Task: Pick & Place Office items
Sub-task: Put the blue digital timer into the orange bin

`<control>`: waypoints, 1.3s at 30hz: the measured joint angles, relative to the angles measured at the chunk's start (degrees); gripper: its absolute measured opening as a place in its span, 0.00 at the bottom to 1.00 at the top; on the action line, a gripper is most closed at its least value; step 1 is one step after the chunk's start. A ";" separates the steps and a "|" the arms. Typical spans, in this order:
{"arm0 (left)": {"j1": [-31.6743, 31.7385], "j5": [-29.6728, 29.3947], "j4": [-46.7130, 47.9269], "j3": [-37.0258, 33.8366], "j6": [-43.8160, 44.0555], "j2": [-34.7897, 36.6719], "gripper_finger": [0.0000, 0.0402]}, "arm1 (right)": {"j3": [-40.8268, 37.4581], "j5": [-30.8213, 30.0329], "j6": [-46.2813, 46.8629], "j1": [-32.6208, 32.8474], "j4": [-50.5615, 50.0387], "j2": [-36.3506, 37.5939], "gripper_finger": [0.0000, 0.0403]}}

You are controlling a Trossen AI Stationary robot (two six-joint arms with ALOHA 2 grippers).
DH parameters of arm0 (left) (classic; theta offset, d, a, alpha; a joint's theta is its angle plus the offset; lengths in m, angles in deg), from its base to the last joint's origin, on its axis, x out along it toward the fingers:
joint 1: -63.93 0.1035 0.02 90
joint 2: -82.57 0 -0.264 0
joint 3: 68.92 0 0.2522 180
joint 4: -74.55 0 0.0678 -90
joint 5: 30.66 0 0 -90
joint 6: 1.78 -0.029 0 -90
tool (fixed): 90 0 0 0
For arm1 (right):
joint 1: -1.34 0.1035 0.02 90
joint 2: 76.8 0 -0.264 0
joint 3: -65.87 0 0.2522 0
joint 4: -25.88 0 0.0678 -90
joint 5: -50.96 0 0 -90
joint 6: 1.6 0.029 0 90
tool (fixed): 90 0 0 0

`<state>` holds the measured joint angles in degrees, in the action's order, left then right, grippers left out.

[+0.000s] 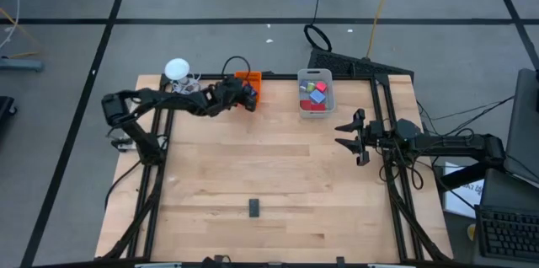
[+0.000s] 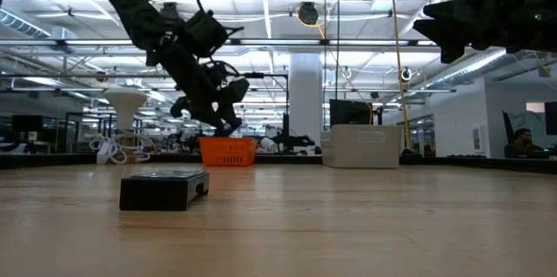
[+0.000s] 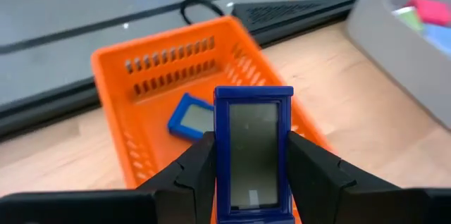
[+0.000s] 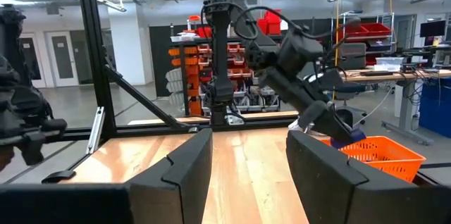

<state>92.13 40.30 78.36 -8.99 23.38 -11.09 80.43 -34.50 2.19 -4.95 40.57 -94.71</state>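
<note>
My left gripper hovers above the orange bin near the table's far edge, shut on a blue-framed flat rectangle. A second blue-framed piece lies flat on the orange bin's floor. The clear grey bin holds red, pink and blue blocks and a green bit. One dark flat rectangle lies on the table near its near edge; in the low view this rectangle rests flat on the wood. My right gripper waits open above the table's right side. My left gripper pinches the blue-framed rectangle between its two fingers, one on each long side edge. The fingers slant down from the table's left and lie along the piece. It is lifted clear, above the orange bin, its free end pointing away from the gripper.
A white round gadget with coiled cable stands at the far left corner. Dark frame rails run along the table's left and right sides. Bare wood fills the table's middle. A person sits in the room beyond.
</note>
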 joint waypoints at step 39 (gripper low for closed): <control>1.40 0.10 -0.12 0.00 1.71 -3.22 0.38 | 0.00 0.00 0.00 0.01 -0.01 0.00 0.42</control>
<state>93.53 40.40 78.24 -8.98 25.09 -14.31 80.43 -34.50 2.19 -4.94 40.56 -94.71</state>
